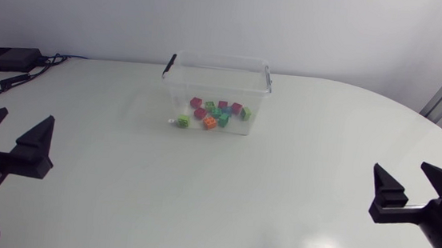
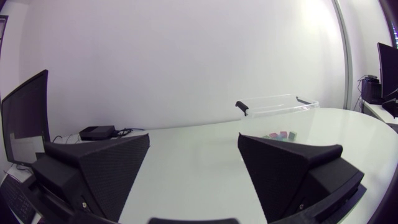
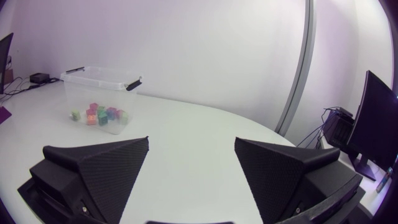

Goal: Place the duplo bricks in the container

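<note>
left gripper sits at the near left of the table, its arm cut off by the edge, fingers spread wide with nothing between them. in its wrist view the container stands well ahead, off to the side of one finger, which hides part of the bricks.

the container, a clear lidless tub with a black clip at each end, stands far ahead of both grippers, between their lines of sight. the bricks lie in a loose heap on its floor: small cubes in red, pink, green, orange and blue. seen through the walls, their count is hard to make out. one green brick lies apart at the heap's left; whether it touches the wall cannot be told.

right gripper sits at the near right, also released and empty, arm mostly out of view. from its wrist the container and the bricks show well ahead, beyond one finger.
</note>
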Available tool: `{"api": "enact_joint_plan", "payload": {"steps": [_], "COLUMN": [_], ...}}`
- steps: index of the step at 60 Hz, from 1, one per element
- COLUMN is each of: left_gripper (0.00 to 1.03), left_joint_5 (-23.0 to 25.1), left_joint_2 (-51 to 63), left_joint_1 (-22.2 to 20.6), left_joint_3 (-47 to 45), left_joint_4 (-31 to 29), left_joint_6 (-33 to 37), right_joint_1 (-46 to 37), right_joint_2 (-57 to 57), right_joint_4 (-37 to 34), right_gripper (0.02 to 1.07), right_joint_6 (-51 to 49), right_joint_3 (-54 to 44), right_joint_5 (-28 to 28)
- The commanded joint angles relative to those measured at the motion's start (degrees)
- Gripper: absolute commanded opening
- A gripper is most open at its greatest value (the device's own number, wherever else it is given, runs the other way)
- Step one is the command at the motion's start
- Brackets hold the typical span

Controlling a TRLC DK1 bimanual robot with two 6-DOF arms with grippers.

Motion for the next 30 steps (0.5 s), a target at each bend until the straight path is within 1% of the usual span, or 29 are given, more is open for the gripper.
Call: {"api": "enact_joint_plan", "payload": {"steps": [1, 23, 30], "left_gripper": [0.99, 0.99, 0.99], "left_joint_5": [-0.83, -2.37, -2.37], "left_joint_2": [-2.75, -13.83, -13.85], "left_joint_1": [-0.91, -3.74, -3.75], "left_joint_3": [-2.95, -11.13, -11.14], "left_joint_4": [-0.61, -3.24, -3.25], "left_joint_6": [-2.64, -7.33, -7.33], "right_joint_1": [-0.70, -2.41, -2.42], "right_joint_2": [-2.19, -10.78, -10.79], "right_joint_4": [2.28, 9.60, 9.61], "right_gripper": [1.02, 1.02, 1.02], "right_joint_6": [2.74, 8.66, 8.67], "right_joint_3": [-3.28, -12.55, -12.56], "right_joint_5": [-0.77, -4.71, -4.71]}}
